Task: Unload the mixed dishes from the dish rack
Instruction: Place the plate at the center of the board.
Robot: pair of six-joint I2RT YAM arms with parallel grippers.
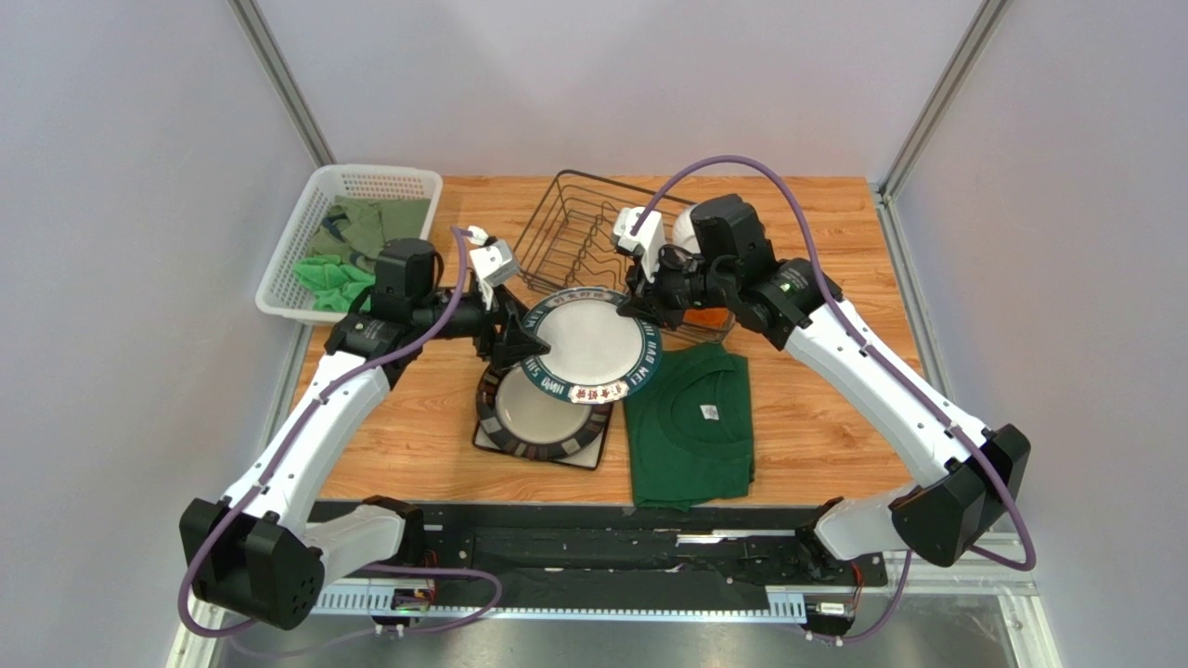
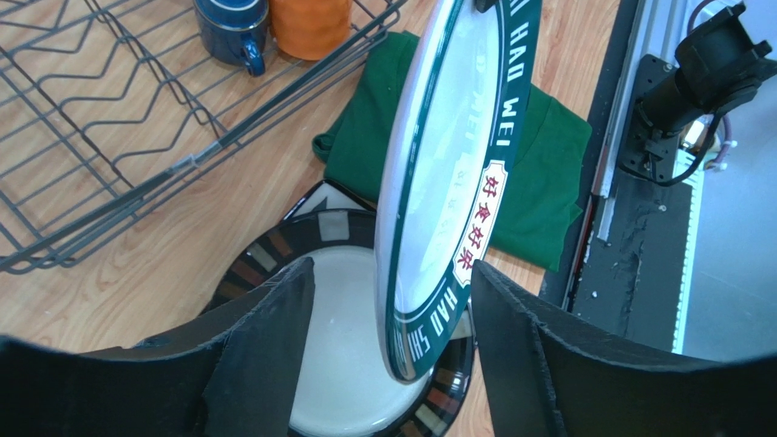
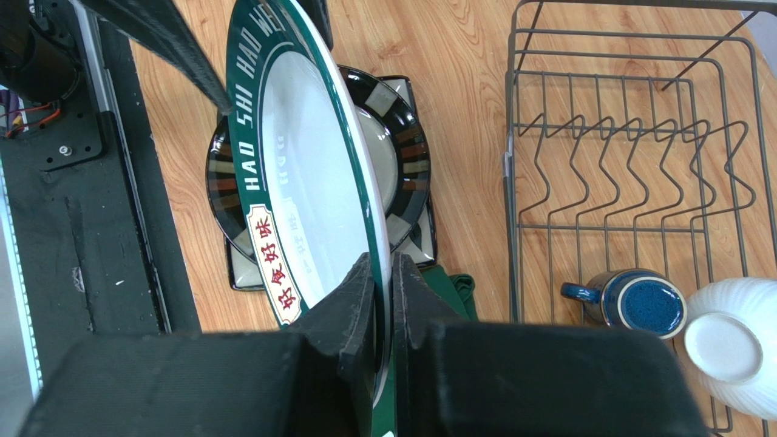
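My right gripper (image 1: 644, 299) (image 3: 383, 262) is shut on the rim of a round green-rimmed plate (image 1: 593, 341) (image 3: 301, 200) and holds it tilted above the table. My left gripper (image 1: 516, 341) (image 2: 392, 273) is open, with its jaws either side of that plate's opposite edge (image 2: 447, 173), not touching. Below lies a second round dark-rimmed plate (image 1: 537, 418) (image 2: 337, 346) on a square plate (image 1: 488, 439) (image 3: 239, 269). The dish rack (image 1: 600, 230) (image 3: 629, 155) holds a dark blue mug (image 3: 638, 300) (image 2: 233, 27), an orange mug (image 2: 310, 23) and a white bowl (image 3: 734, 341).
A folded green cloth (image 1: 690, 418) (image 2: 538, 173) lies right of the stacked plates. A white perforated basket (image 1: 349, 237) with green cloths stands at the back left. The black rail (image 1: 586, 550) runs along the near edge.
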